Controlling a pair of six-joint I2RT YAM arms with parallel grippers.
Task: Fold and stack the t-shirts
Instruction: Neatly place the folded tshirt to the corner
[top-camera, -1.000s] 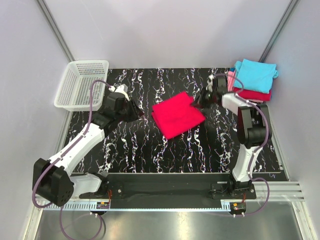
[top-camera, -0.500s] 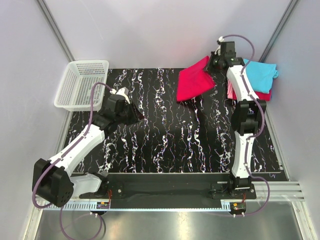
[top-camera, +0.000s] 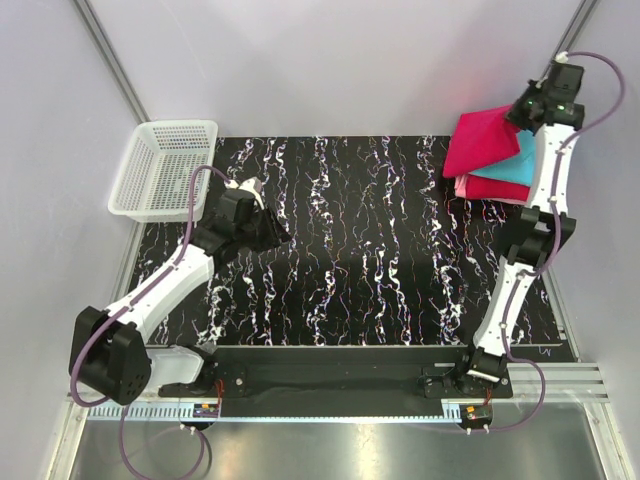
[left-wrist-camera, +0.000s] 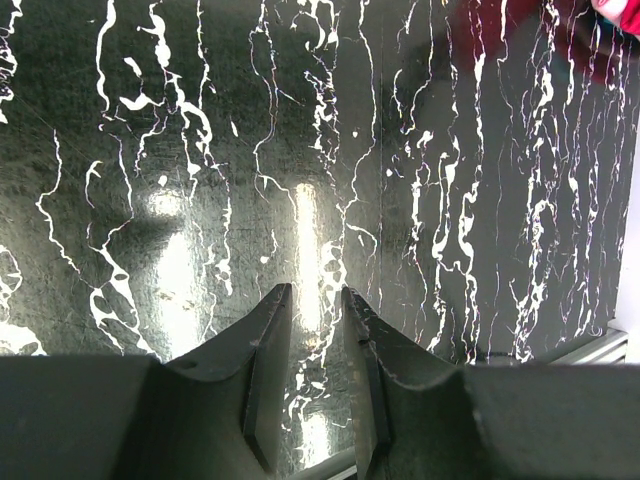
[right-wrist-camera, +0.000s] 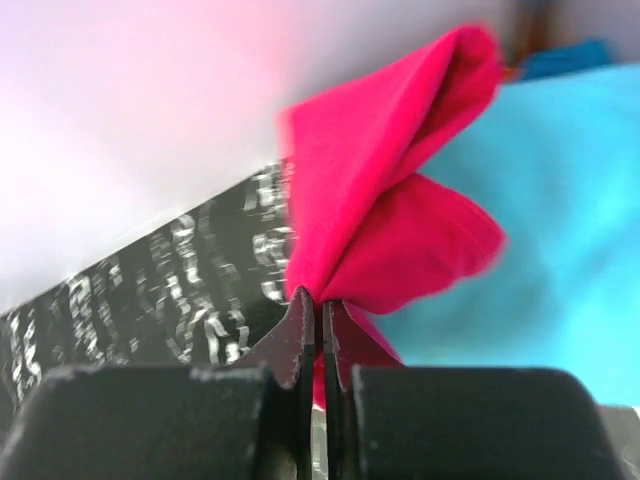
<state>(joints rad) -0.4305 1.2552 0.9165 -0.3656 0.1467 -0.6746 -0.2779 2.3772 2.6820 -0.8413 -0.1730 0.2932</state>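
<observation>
white mesh basket (top-camera: 160, 165): set at the far left corner of the black marbled table (top-camera: 350, 270).
left gripper (left-wrist-camera: 315, 292): held over the table; jaws slightly parted, nothing gripped.
folded crimson t-shirt (top-camera: 482, 142): carried in the air above the left edge of the far-right stack.
stack: turquoise t-shirt (top-camera: 508, 168) on top, pink t-shirt (top-camera: 466, 186) and red t-shirt (top-camera: 500, 193) beneath.
right gripper (right-wrist-camera: 321, 302): jaws closed on a pinched edge of the crimson t-shirt.
step in hand: judged as stacking, the fold being done.
next move: a square lowering onto the turquoise t-shirt is called for, then release without the folds being dragged open.

Bright; tabletop (left-wrist-camera: 170, 210) glare, R-wrist blur
</observation>
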